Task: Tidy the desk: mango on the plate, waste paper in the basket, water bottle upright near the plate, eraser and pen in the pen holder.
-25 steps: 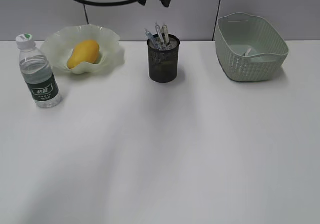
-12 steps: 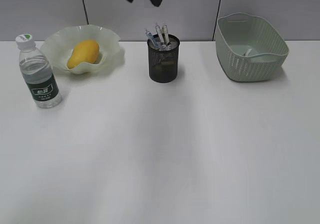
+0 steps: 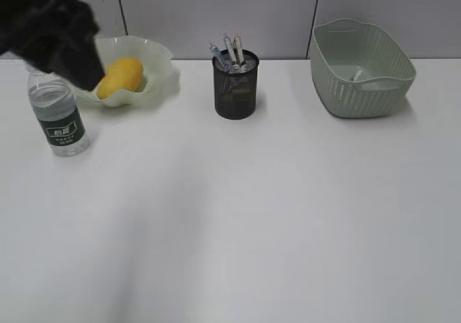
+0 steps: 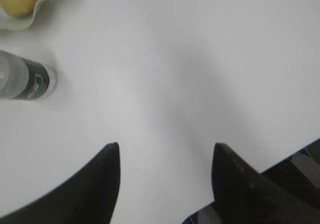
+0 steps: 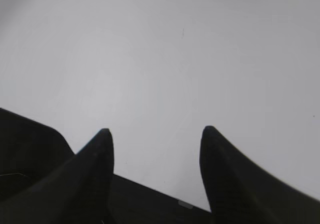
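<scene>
Five task items stand along the far side of the white counter (image 3: 238, 215). At far left, the mango (image 3: 120, 77) lies in the ruffled pale green plate (image 3: 160, 67). The water bottle (image 3: 59, 114) stands upright just near-left of the plate, its cap hidden behind the blurred dark left arm (image 3: 52, 33). The black mesh pen holder (image 3: 235, 86) stands at centre with pens (image 3: 232, 52) upright inside. The basket (image 3: 362, 67) sits at far right, a small white object inside it. Left gripper (image 4: 165, 151): jaws parted, empty, above bare counter. Right gripper (image 5: 155, 134): jaws likewise parted, empty.
</scene>
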Controlling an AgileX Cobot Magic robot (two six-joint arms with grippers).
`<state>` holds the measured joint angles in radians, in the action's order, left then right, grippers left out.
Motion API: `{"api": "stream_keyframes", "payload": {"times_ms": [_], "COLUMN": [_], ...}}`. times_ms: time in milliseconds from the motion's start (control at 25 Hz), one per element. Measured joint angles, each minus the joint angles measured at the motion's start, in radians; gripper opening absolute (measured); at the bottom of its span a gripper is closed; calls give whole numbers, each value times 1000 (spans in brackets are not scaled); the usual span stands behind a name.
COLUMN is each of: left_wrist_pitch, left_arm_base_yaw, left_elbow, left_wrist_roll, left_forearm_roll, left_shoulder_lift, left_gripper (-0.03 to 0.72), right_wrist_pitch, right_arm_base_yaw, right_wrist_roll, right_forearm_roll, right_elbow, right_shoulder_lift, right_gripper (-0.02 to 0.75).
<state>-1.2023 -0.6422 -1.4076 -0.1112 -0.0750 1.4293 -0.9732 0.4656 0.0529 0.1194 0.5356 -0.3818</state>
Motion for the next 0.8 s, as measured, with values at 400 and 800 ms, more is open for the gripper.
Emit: {"api": "stream_keyframes", "payload": {"times_ms": [400, 800], "left_wrist_pitch": [56, 46], "left_arm_base_yaw": [0, -1], "left_elbow": [434, 715], "left_wrist_roll": [0, 0], "left_forearm_roll": [0, 3], "left_shoulder_lift": [-561, -1099], "left_gripper": [439, 447], "right_wrist_pitch": [0, 0], "right_arm_base_yaw": [0, 0], "right_wrist_roll": [0, 0], "right_forearm_roll": [0, 1], "right_elbow": [0, 0], "right_shoulder_lift": [0, 0], "right_gripper": [443, 443]}}
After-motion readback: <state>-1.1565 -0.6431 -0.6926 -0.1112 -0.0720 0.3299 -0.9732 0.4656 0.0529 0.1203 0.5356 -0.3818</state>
